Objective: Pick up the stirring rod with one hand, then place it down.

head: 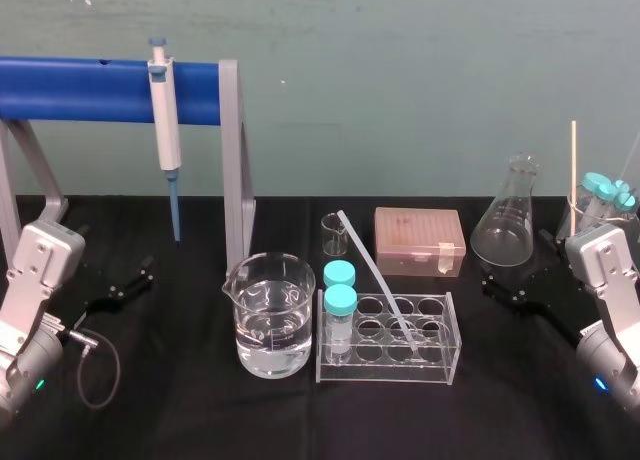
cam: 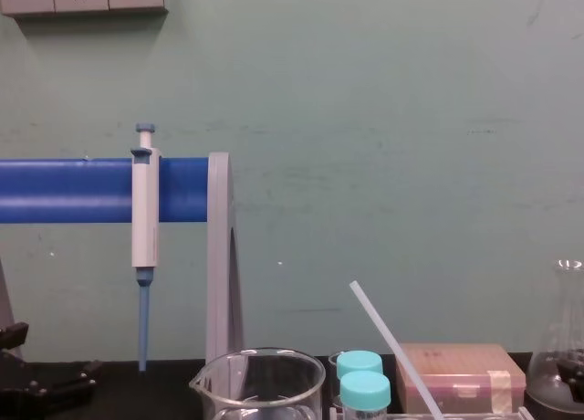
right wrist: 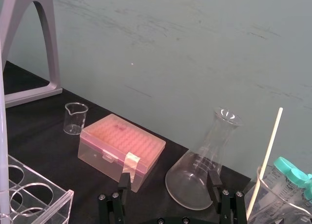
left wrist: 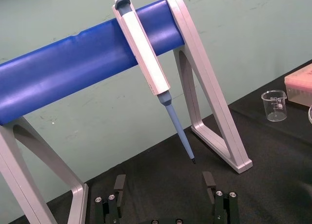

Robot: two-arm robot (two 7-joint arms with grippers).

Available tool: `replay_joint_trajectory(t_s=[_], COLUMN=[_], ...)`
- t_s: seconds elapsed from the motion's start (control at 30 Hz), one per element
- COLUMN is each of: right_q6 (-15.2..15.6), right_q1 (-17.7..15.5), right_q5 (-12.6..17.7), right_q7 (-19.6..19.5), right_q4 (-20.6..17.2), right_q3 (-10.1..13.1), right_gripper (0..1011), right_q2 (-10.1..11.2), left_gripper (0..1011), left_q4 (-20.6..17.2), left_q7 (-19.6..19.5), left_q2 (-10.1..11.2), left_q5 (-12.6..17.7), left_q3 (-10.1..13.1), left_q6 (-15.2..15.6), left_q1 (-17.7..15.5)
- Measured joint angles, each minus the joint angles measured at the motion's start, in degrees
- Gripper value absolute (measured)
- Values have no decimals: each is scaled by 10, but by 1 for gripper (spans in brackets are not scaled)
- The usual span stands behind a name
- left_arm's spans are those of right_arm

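The stirring rod point(head: 376, 277) leans along 11-to-5 o'clock, at 9 o'clock from the nearer right tool point(head: 506, 290), which is open and empty.

Matt black cloth point(head: 180, 400) lies under a glossy clear glass beaker point(head: 268, 320) and a smooth translucent stirring rod point(head: 371, 270)

Soft, even indoor light fills the scene from above. The pale green wall point(head: 400, 80) is uniformly bright, without hard shadows. The black worktop point(head: 180, 420) soaks up light and stays dark. Small white glints sit on the water-filled beaker point(head: 268, 315), the conical flask point(head: 510, 225) and the glossy blue bar point(left wrist: 73, 73). The translucent stirring rod point(head: 375, 270) stands out pale against the worktop.
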Motion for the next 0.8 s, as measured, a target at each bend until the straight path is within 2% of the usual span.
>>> replay_joint_trajectory(t_s=[0.8], right_q6=[0], right_q1=[0], right_q5=[0], right_q7=[0], right_q4=[0], right_q3=[0], right_gripper=[1000], right_q2=[0], left_gripper=[1000], left_q4=[0], left_q7=[0], left_q2=[0], left_q5=[0], left_q3=[0], left_q6=[0], left_q1=[0])
